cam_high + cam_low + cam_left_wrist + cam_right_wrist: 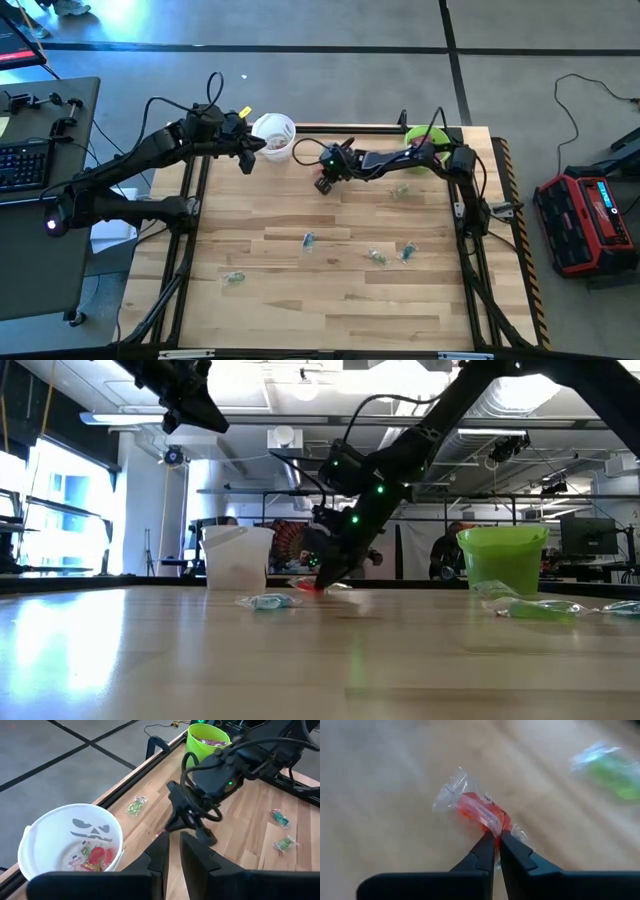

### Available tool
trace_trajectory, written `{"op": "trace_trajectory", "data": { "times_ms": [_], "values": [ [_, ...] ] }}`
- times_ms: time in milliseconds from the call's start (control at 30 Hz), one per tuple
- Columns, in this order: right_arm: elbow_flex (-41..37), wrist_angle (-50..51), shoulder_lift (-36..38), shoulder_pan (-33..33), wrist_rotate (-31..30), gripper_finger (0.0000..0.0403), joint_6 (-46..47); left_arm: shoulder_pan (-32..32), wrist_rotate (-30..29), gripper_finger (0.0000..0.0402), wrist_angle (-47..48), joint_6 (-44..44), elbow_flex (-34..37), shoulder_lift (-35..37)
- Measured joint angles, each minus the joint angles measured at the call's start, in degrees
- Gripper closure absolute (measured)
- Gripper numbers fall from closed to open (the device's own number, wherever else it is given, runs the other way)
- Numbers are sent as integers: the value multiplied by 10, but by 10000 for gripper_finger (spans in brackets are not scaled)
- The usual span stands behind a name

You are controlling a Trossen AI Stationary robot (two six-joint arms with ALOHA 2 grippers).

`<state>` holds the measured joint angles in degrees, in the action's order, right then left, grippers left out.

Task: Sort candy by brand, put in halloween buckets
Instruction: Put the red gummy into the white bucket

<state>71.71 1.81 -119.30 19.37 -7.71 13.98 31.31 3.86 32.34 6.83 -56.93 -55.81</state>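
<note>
Right wrist view shows a red candy [479,815], a ribbed oblong in crinkled clear wrap, lying flat on the pale wooden surface [380,780]; its long axis runs diagonally away from the right claw [496,841], whose dark fingers are pinched shut on the near twisted end; the translucent white bucket [274,135] stands outside that view; the left claw [250,152] hovers beside the bucket, fingers nearly together, holding nothing.

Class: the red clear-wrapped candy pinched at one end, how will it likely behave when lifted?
The red candy looks small, so probably light. The right end effector grips only its crinkly wrapper end, so it may dangle or swing. The glossy film could slip.
</note>
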Motion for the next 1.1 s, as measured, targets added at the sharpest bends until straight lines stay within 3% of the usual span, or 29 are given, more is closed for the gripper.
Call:
{"op": "trace_trajectory", "data": {
  "times_ms": [200,367,567,900,1100],
  "values": [
    [28,25,23,-28,34,400,13,0,-2,367,0,12,0,0],
    [109,24,27,-47,48,402,15,3,-14,367,0,8,0,15],
    [277,64,-39,-42,-15,402,-15,25,-9,367,-1,4,0,55],
    [623,281,-228,-7,-57,403,10,37,7,367,3,-10,0,103],
    [602,292,-233,2,-27,373,55,37,5,367,11,-11,0,111]
  ]
}}
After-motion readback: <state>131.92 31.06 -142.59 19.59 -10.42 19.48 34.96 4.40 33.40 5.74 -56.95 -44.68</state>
